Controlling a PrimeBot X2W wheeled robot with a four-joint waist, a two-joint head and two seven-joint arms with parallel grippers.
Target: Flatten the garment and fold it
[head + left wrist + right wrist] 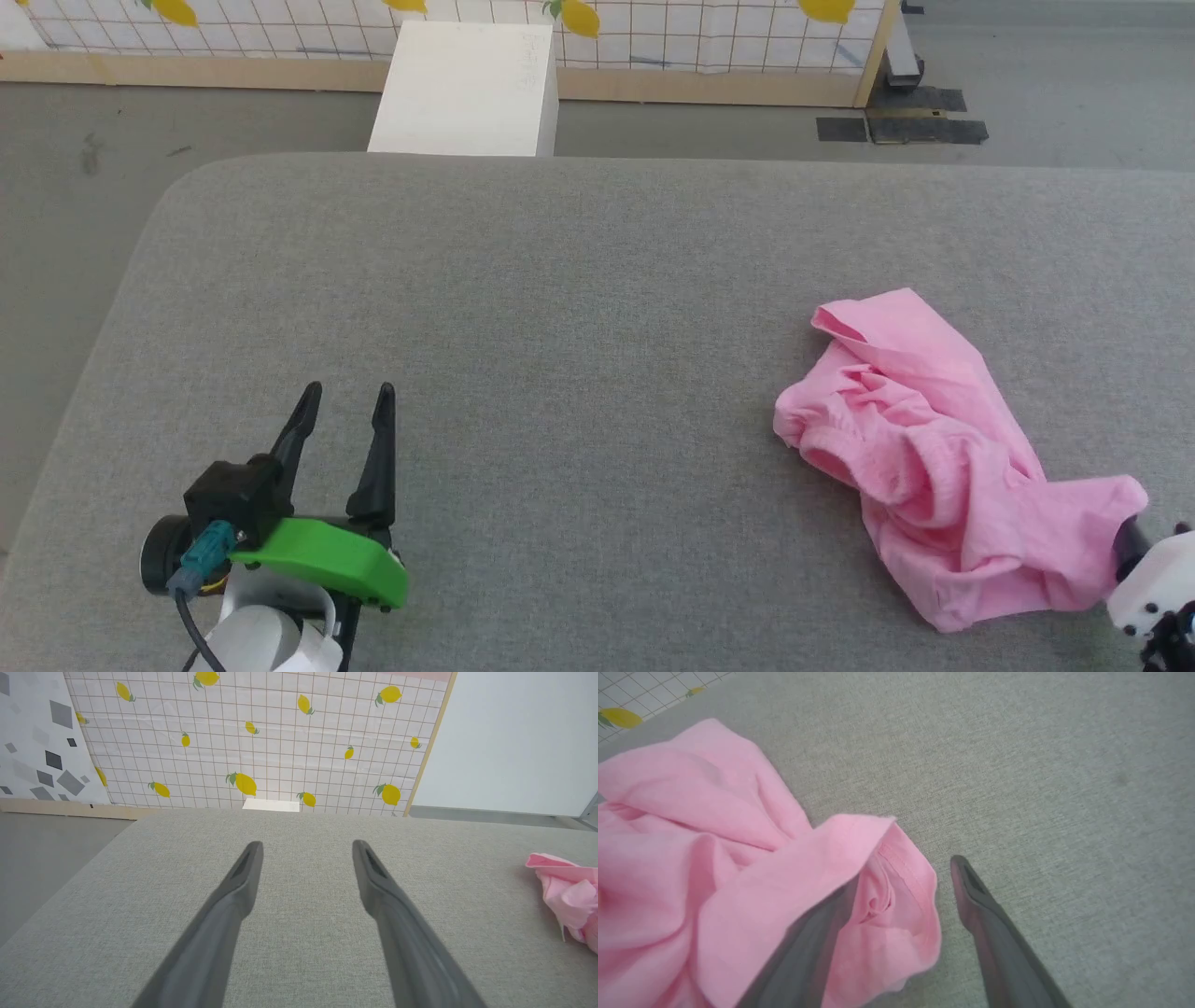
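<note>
The light pink garment (934, 457) lies crumpled in a heap on the right side of the grey table (560, 308). My right gripper (1131, 546) is at the heap's near right corner. In the right wrist view the right gripper (906, 872) is open: its left finger is tucked under a fold of the garment (738, 858), a hemmed edge lies between the fingers, and the right finger hangs bare above the cloth-covered table. My left gripper (347, 397) is open over bare table at the lower left, far from the garment (567, 896).
A white box (467, 89) stands on the floor just past the table's far edge. Behind it runs a lemon-print grid panel (653, 28) on a wooden frame. Black tape patches (901, 126) mark the floor at the back right. The table's left edge runs straight near my left arm.
</note>
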